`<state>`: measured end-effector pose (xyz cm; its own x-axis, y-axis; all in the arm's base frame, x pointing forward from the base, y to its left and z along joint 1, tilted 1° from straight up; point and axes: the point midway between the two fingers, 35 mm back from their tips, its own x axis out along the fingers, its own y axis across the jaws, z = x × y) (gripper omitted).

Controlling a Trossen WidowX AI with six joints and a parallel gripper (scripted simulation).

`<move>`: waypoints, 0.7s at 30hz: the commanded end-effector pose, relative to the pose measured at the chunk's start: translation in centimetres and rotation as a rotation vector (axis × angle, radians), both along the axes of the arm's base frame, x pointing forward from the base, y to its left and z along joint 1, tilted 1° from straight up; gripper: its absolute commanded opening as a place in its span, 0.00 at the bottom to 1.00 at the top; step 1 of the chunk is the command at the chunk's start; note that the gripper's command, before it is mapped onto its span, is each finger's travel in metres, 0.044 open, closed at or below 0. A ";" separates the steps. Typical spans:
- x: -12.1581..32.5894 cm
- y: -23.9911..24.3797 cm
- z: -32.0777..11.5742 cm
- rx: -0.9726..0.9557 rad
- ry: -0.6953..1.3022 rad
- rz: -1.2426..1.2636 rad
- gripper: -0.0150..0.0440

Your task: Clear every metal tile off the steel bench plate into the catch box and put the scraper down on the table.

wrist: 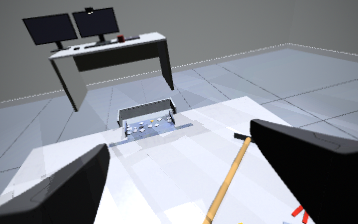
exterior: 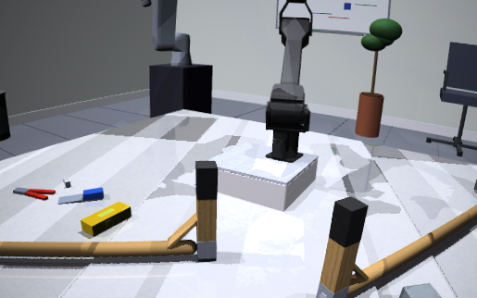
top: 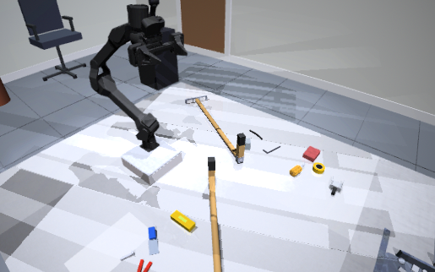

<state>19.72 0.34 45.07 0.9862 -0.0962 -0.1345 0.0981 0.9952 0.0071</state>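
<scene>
Two upright black-topped grips (top: 211, 164) (exterior: 206, 180) (top: 241, 139) (exterior: 350, 222) flank an open passage before the white pedestal (top: 148, 174) (exterior: 251, 187).

1. Tiles (wrist: 142, 128) lie on the bench plate (top: 384, 244) (wrist: 185, 127); the catch box (top: 416, 260) (wrist: 147, 107) stands behind.
2. The arm (top: 121, 99) (exterior: 292, 62) stands on a block (top: 154, 169) (exterior: 256, 186).
3. In the top view — a screwdriver (top: 296, 171) left, a tape roll (top: 318, 168) just right.

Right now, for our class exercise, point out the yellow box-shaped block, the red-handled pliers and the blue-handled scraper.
yellow box-shaped block (top: 182, 221) (exterior: 106, 218): top and exterior views, its body
red-handled pliers (top: 140, 266) (exterior: 43, 191): top and exterior, a handle
blue-handled scraper (top: 152, 233) (exterior: 94, 193): top and exterior, its handle
</scene>
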 end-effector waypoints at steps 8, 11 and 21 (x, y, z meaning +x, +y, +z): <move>-0.8 1.6 1.4 0.019 -0.029 0.083 1.00; -1.1 2.0 1.7 0.024 -0.036 0.105 1.00; -1.9 3.1 2.8 0.045 -0.059 0.175 1.00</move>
<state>18.14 3.09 47.50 0.9949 0.0574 -0.0829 -0.0541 0.9977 0.0413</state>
